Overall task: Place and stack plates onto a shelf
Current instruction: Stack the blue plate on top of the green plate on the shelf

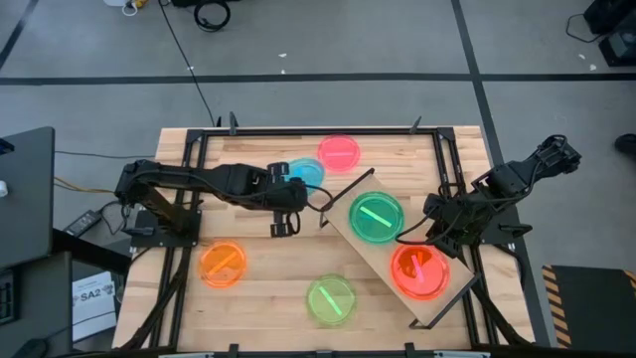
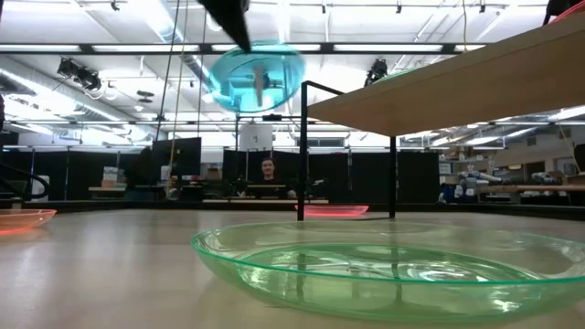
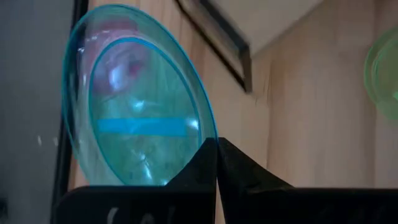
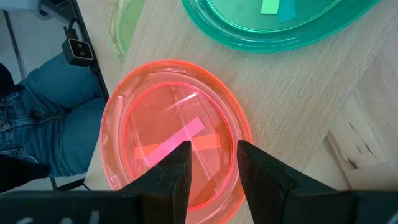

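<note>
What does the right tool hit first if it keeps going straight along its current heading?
Most likely the pink-orange plate stack on the shelf. The right tool is open and points down at it, fingers over its side near the rim. How much gap is left is unclear.

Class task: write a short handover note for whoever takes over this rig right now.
Left gripper: shut on the blue plate, held off the table near the shelf.
Right gripper: open over the pink-and-orange stack on the shelf.
Done: that stack and a green plate are on the shelf.
Left: blue plate, plus the pink, orange and light-green ones on the table.
</note>
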Robot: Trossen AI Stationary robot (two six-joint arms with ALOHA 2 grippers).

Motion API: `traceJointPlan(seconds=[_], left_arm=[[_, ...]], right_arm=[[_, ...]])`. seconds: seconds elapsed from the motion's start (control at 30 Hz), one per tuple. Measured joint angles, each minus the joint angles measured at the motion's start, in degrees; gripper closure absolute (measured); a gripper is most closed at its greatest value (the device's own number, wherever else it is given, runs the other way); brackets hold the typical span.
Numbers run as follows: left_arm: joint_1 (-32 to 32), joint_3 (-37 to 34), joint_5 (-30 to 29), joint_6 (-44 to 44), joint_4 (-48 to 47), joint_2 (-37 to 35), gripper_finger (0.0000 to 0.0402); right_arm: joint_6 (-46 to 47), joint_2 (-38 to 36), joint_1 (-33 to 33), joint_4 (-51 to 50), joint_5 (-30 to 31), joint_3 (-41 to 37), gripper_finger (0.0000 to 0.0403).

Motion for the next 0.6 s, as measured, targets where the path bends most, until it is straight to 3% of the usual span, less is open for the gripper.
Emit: traceJointPlan(seconds=[0.6], left_arm=[[-5.06,0.0,0.0,27.41,23.39,3.34,0.0398]], right_arm=[[0.0,0.0,0.0,0.06,0.0,0.02,0.0267]])
